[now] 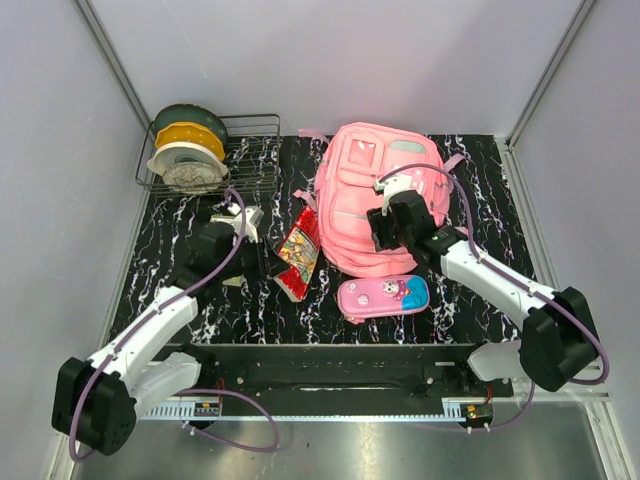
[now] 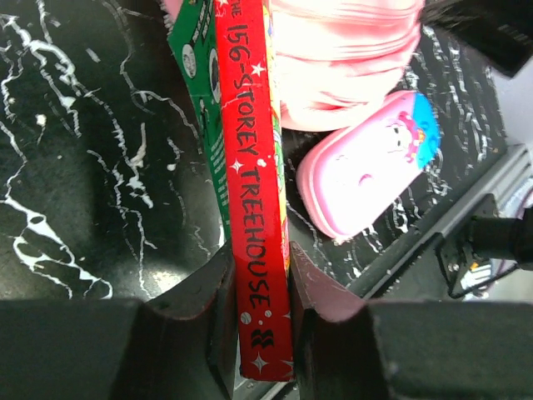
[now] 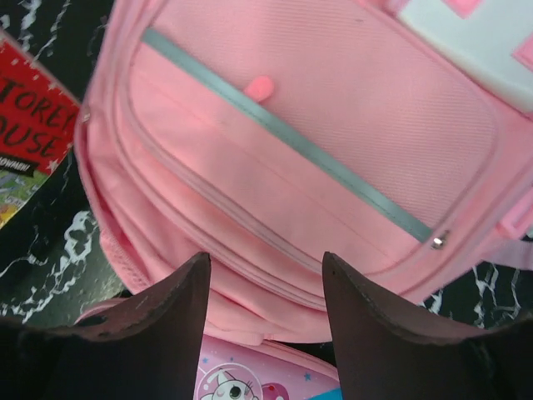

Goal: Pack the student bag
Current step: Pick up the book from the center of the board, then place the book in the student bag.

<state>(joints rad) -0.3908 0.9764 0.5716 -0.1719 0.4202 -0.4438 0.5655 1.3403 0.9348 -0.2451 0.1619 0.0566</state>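
The student bag (image 1: 375, 180), a large pink backpack, lies flat at the back centre of the black marbled table, zipped pockets up (image 3: 333, 108). My right gripper (image 1: 382, 228) hovers over its lower front pocket, open, with nothing between its fingers (image 3: 265, 262). A red book, "The 156-Storey Treehouse" (image 1: 298, 250), stands on edge just left of the bag. My left gripper (image 2: 260, 254) is shut on the near end of its spine (image 2: 254, 167); in the top view it (image 1: 272, 268) reaches the book from the left.
A pink-purple cartoon pencil case (image 1: 385, 297) lies in front of the bag, close under my right gripper (image 3: 241, 379) and right of the book (image 2: 366, 167). A wire rack (image 1: 250, 150) with several plates stands at the back left.
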